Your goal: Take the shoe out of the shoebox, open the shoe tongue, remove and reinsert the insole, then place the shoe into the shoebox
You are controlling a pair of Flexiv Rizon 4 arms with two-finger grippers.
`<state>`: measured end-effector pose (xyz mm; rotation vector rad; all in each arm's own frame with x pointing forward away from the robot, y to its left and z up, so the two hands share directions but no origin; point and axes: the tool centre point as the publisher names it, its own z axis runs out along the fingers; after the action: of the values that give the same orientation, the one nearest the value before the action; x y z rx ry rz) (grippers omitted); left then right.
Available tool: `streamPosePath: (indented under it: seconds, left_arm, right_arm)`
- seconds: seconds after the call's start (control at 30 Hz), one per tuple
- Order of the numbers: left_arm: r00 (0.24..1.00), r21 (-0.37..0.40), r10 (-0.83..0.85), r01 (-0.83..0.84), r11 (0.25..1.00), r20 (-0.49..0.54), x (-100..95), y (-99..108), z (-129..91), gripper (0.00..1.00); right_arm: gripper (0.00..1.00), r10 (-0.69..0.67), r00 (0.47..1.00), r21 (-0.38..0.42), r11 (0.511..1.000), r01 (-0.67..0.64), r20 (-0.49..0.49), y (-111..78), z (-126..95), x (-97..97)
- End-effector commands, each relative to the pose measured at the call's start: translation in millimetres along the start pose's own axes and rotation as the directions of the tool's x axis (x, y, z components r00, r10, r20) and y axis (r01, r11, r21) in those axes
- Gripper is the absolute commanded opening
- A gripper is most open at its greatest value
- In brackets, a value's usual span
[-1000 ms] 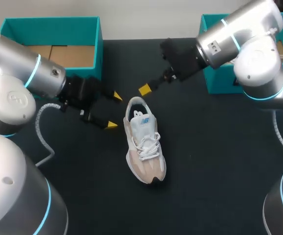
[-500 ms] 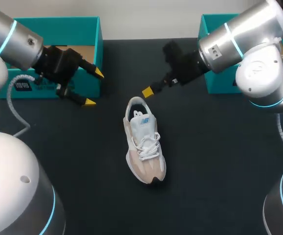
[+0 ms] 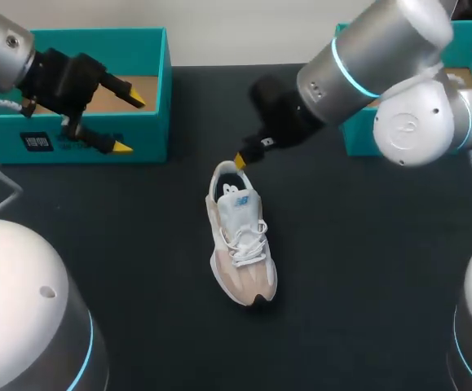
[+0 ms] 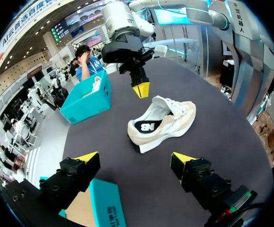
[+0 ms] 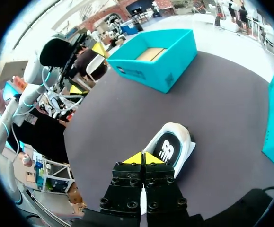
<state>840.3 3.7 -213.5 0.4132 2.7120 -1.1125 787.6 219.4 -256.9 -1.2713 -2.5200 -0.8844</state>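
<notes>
One shoe (image 3: 240, 236), two teal shoeboxes (image 3: 89, 41); left fingers (image 3: 122, 147) apart, right fingers (image 3: 240, 160) clenched empty.

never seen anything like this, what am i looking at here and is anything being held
Two robot arms work at a dark table. One picture looks down from above and behind them; the two round ones come from a camera on each wrist, looking along the fingers. Each arm ends in a gripper with two yellow tips. A white and beige shoe lies on the table; the left shoebox and the right shoebox, both teal, stand farther back. The left gripper is open by the left shoebox. The right gripper is shut, tips at the shoe's heel. Neither holds anything.
</notes>
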Motion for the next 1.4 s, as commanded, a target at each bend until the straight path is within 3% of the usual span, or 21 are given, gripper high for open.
streamPosePath:
  seconds: [0.03, 0.2, 0.7, 0.9, 1.03, 1.4]
  left_arm:
    - [1.0, 0.001, 0.001, -0.001, 1.0, -0.015, -6.3, 0, -7, 1.0]
    - [1.0, -0.007, 0.008, -0.008, 1.0, -0.013, -11.3, -3, -18, 1.0]
    - [1.0, -0.008, 0.01, -0.01, 1.0, -0.015, -12.8, -4, -20, 1.0]
    - [1.0, -0.008, 0.01, -0.01, 1.0, -0.015, -12.8, -4, -20, 1.0]
    - [1.0, -0.008, 0.01, -0.01, 1.0, -0.015, -12.8, -4, -20, 1.0]
    - [1.0, -0.008, 0.01, -0.01, 1.0, -0.015, -12.8, -4, -20, 1.0]
  right_arm:
    - [0.0, 0.004, 0.955, 0.026, 1.0, -0.012, 0.297, 4.8, -1, 8.6]
    - [0.0, 0.008, 0.938, 0.019, 1.0, -0.015, 0.346, 4.0, 5, 11.8]
    - [0.0, 0.006, 0.942, 0.021, 1.0, -0.014, 0.335, 4.0, 7, 12.9]
    - [0.0, 0.073, 0.883, 0.079, 0.989, -0.123, 0.463, 0.9, 25, -6.5]
    - [0.0, 0.144, 0.865, 0.046, 0.981, -0.189, 0.481, -2.9, 32, -13.4]
    - [0.0, 0.25, 0.824, 0.054, 0.946, -0.32, 0.508, -22.3, 64, -22.9]
